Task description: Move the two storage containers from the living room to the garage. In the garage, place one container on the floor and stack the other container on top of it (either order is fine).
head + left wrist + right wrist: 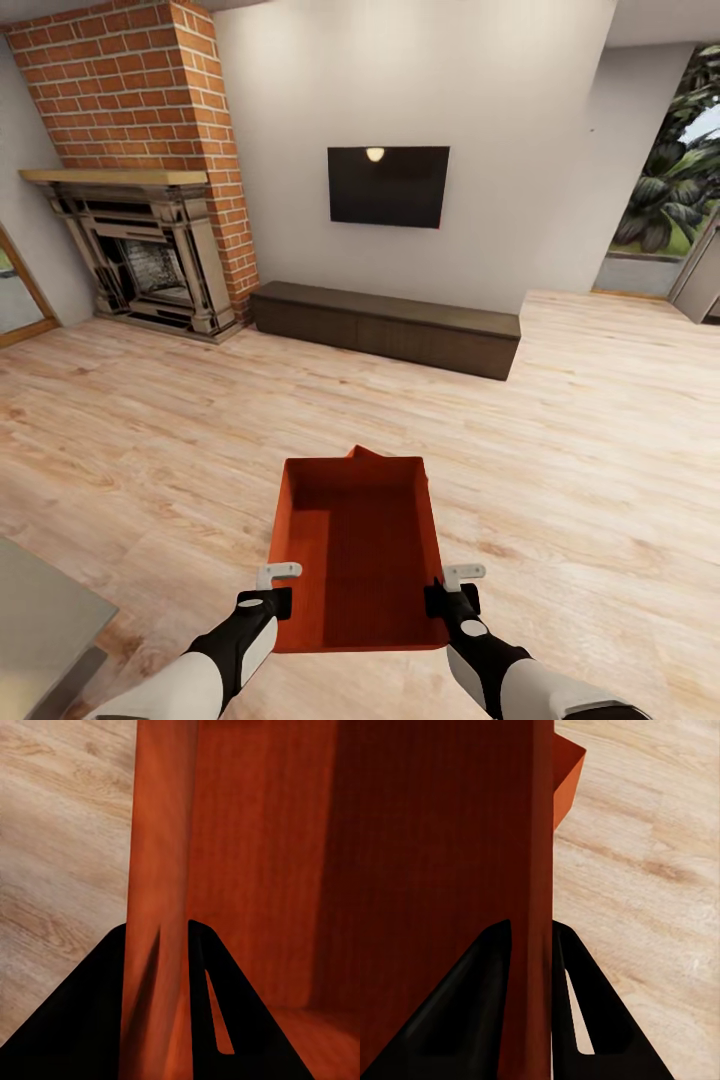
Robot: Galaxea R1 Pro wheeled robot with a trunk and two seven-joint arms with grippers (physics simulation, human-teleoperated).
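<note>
While both pincers clamp its walls | container [360,555] held up | 2nd corner behind

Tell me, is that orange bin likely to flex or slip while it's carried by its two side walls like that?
Probably stiff: the storage container's walls look straight where the left end effector and right end effector pinch them. It may be slippery, since the walls look smooth and plain. Likely light, as its inside looks empty. A second orange corner shows beyond it.
</note>
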